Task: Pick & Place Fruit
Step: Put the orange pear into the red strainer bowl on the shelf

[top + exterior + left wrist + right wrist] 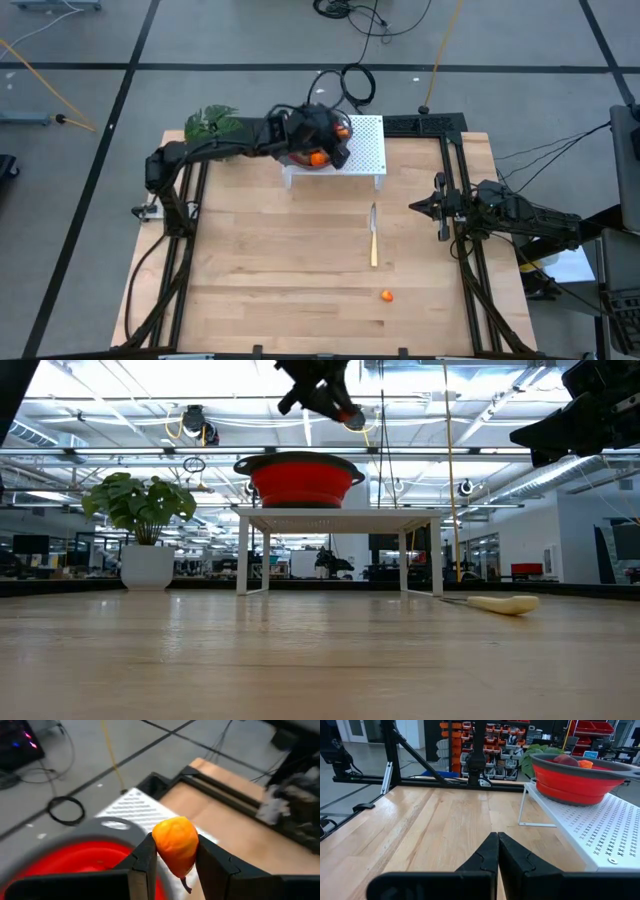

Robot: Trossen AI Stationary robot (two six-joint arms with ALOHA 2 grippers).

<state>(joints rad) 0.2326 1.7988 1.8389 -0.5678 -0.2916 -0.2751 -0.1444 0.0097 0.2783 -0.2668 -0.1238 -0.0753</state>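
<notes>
A red bowl (298,160) stands on a white perforated stand (368,150) at the table's far middle. Fruit lies in it: a dark-red one (565,760) and an orange one (586,764). My left gripper (175,855) hangs above the bowl's rim (107,832), shut on an orange fruit (175,840). In the low view this fruit (352,418) shows high above the bowl (300,480). Another small orange fruit (386,295) lies on the table near the front. My right gripper (497,845) waits shut at the table's right edge. My left gripper pinches the orange fruit by its two opposite sides (161,845) between the two fingers. The fingers come from the table's left, slanting somewhat downward. The fruit is lifted clear above the bowl's rim, and a small stem (186,885) hangs below it.
A knife (374,235) with a pale handle lies on the table in front of the stand. A leafy green plant (212,122) in a white pot stands at the far left corner. Dark rails (455,200) run along both sides of the table.
</notes>
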